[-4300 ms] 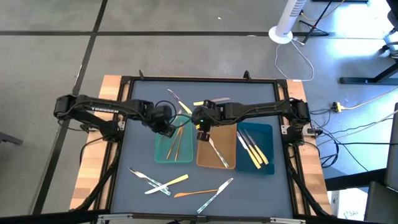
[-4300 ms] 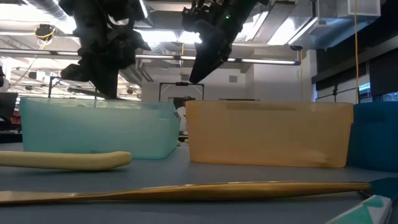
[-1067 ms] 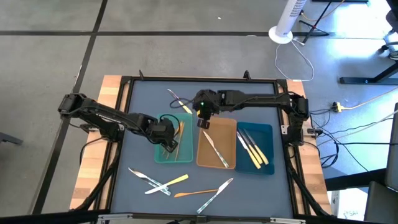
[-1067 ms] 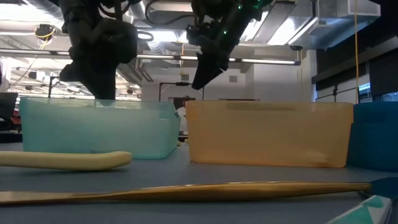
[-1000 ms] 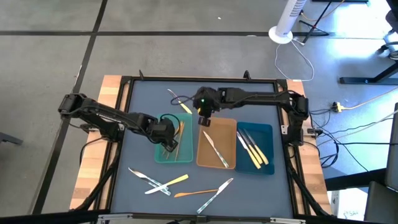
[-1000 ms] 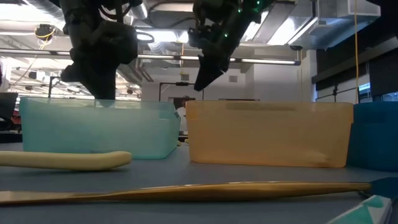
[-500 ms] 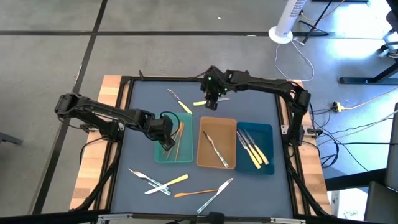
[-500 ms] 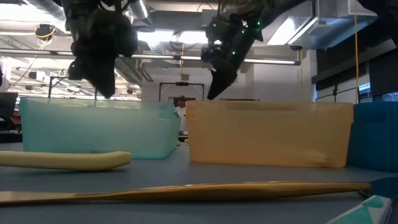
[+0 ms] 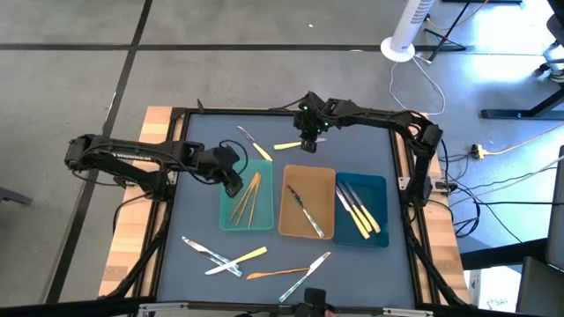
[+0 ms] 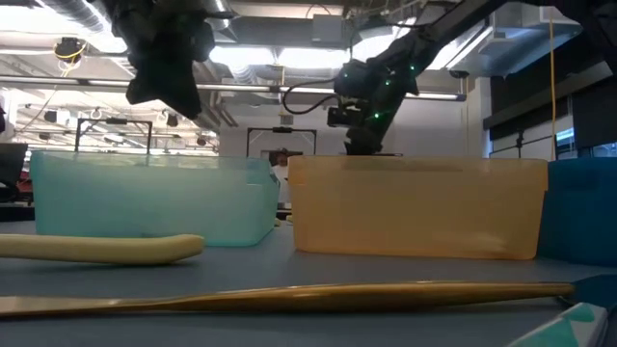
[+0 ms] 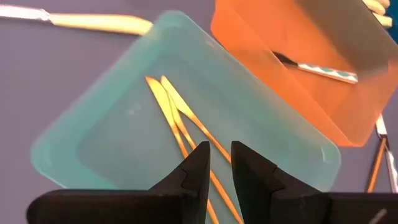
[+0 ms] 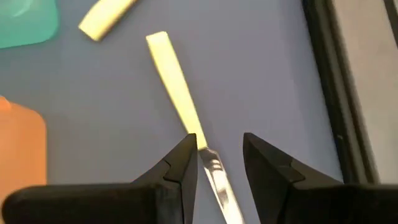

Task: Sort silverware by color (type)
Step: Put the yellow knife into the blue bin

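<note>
Right gripper (image 12: 216, 163) hangs with fingers apart astride a yellow-handled, silver-tipped utensil (image 12: 177, 99), not gripping it.
Lower straight until both fingers bracket the handle, then close.

A grey tiled floor (image 9: 264, 62) surrounds the table (image 9: 198, 264). A white fan (image 9: 407, 31) stands beyond its far right corner. Ceiling lights (image 10: 260, 56) glow behind it.

Yellow handle (image 10: 101, 249) and gold utensil (image 10: 289, 297) before teal tray (image 10: 154, 198) and tan tray (image 10: 415, 207).
</note>
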Motion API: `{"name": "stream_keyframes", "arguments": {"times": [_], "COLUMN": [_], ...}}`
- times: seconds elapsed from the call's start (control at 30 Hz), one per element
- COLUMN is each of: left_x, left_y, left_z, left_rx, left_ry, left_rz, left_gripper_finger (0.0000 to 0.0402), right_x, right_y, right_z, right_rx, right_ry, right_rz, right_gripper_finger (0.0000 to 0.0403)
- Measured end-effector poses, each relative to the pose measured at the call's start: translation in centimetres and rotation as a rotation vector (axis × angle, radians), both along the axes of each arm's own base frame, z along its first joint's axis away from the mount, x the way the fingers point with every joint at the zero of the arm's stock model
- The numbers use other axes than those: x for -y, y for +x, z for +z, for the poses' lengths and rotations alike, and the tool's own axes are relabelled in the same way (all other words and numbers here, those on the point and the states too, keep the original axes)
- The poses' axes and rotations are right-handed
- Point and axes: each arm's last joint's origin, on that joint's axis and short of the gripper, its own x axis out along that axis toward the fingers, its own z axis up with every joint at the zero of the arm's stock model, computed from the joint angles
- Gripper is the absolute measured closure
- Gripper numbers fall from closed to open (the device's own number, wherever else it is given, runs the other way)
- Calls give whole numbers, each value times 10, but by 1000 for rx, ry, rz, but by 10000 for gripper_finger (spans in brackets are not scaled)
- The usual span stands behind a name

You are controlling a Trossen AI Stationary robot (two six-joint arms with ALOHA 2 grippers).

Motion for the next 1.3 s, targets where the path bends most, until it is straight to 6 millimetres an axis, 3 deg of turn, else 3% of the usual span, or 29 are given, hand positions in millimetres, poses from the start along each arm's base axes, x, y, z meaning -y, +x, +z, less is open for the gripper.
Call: {"name": "stream_keyframes", "arguments": {"times": [0.53,1.0,1.3], "left_x": [-14,-14,-14], "left_y": [0,1,1], "left_z": [3,3,3], "left_rx": [21,34,33], "left_ry": [43,52,55], "left_rz": [8,15,17], "left_gripper_finger": [342,342,342], "right_x": [-1,5,6], "right_y": [8,16,17], "right_z": [-16,-75,-80], "right_rx": [171,19,6], "right_ry": [-18,8,10], "right_rz": [131,89,87], "right_gripper_finger": [288,288,288]}}
